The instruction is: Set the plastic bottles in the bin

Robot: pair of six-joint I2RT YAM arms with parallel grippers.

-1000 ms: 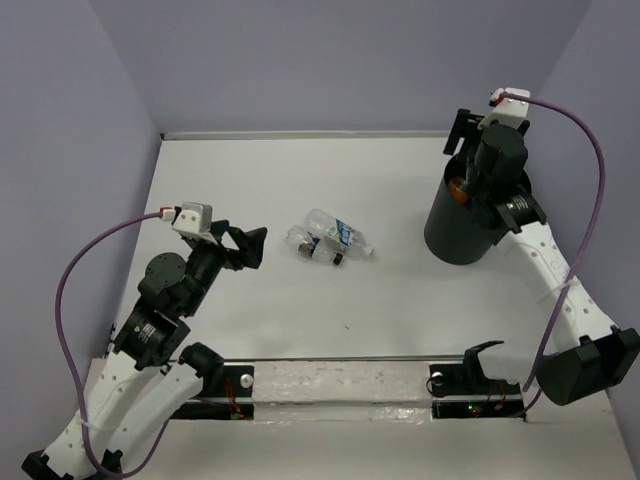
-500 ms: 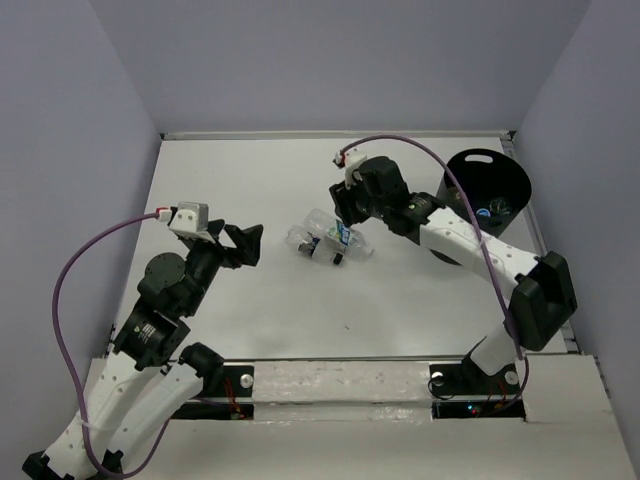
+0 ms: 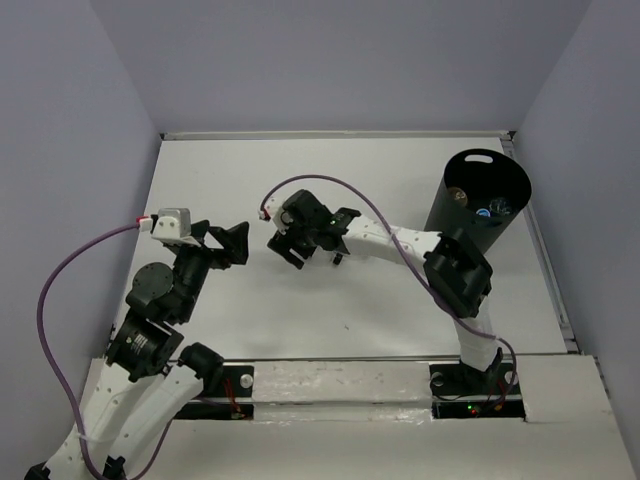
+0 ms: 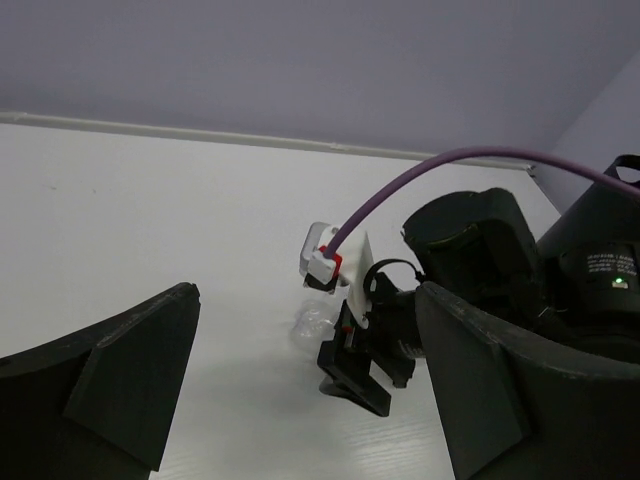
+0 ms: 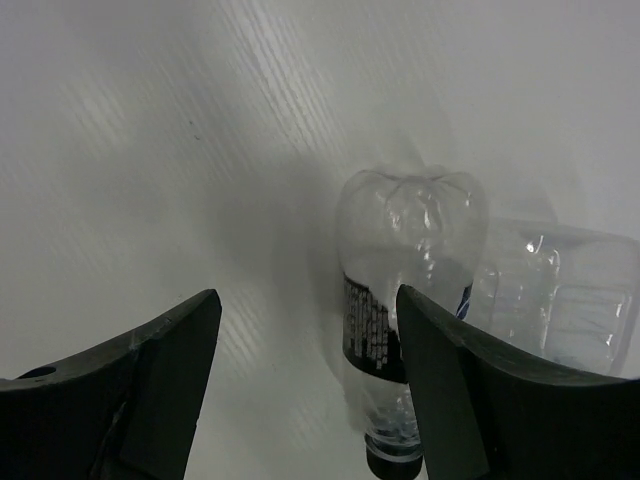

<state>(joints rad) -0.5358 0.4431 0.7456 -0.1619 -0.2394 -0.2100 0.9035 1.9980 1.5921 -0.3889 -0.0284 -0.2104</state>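
The right pincer [image 5: 307, 298] is low over the white table [image 3: 300, 180], its two dark fingers spread wide and gripping nothing. In the gap between them, close against the inner face of the finger on the right of the wrist view, lies a clear plastic bottle with a dark label [image 5: 405, 270]. It is on its side, with its lobed base pointing away from the pincer and its dark cap back toward the wrist. Whether that finger touches it cannot be told. Just beyond the outer side of the same finger, beside the first bottle, lies a second clear plastic bottle [image 5: 560, 300], cut off by the edge of the view. The left pincer [image 4: 307, 300] hangs above the table, also spread open and empty. It faces the right pincer from nearby, so its camera shows the other wrist and a purple cable [image 4: 450, 165] arching over it. The tall black cylindrical plastic bin [image 3: 455, 235] stands well apart from both pincers, off to the right past the right arm's elbow. Small orange and blue shapes show inside its mouth, too small to make out.
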